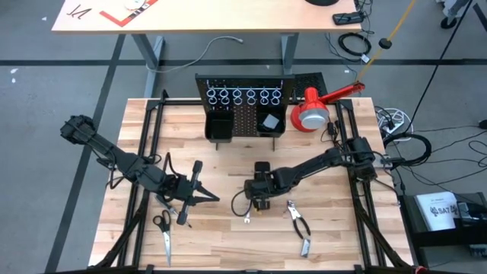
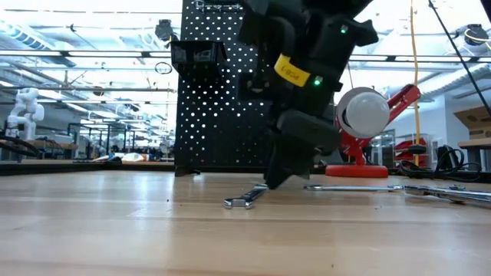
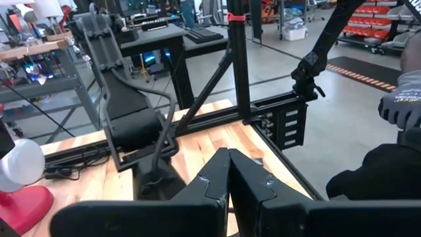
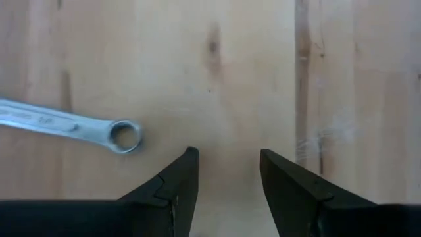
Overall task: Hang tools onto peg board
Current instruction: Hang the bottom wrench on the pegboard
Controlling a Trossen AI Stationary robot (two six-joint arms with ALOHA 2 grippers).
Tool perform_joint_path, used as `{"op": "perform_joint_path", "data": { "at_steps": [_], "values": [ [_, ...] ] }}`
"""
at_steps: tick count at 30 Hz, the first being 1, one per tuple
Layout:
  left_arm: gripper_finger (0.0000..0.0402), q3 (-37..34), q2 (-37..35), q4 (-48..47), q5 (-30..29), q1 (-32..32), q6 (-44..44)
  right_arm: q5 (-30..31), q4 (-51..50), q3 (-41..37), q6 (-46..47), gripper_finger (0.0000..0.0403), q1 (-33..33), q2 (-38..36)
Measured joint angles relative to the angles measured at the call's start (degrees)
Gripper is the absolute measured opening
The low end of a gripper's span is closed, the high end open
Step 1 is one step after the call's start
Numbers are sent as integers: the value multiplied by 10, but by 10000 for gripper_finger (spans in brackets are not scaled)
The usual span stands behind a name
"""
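The black peg board (image 1: pixel 243 103) stands upright at the table's far side, with a row of silver rings along its top. A silver wrench (image 4: pixel 66 123) lies flat on the wood; its ring end (image 4: pixel 125 136) is just beside my right gripper (image 4: pixel 228 164). That gripper is open, slants down close over the table and touches nothing. Black-handled pliers (image 1: pixel 300 228) lie toward the near right and black-handled scissors (image 1: pixel 163 232) toward the near left. My left gripper (image 3: pixel 229 172) is shut and empty, held level above the table left of centre (image 1: pixel 213 198).
A red-and-white lamp (image 1: pixel 312 114) stands right of the peg board. Two black bins (image 1: pixel 221 125) hang on the board's lower part. Black frame rails (image 1: pixel 148 152) run along both table sides. A person's gloved hand (image 3: pixel 404 99) shows beyond the table's near side.
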Motion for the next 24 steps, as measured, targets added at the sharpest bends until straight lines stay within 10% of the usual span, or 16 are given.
{"op": "perform_joint_path", "data": {
  "at_steps": [24],
  "values": [
    [13,0,0,-30,0,0,-2,-110,-114,-19,64,157,12,-54]
  ]
}}
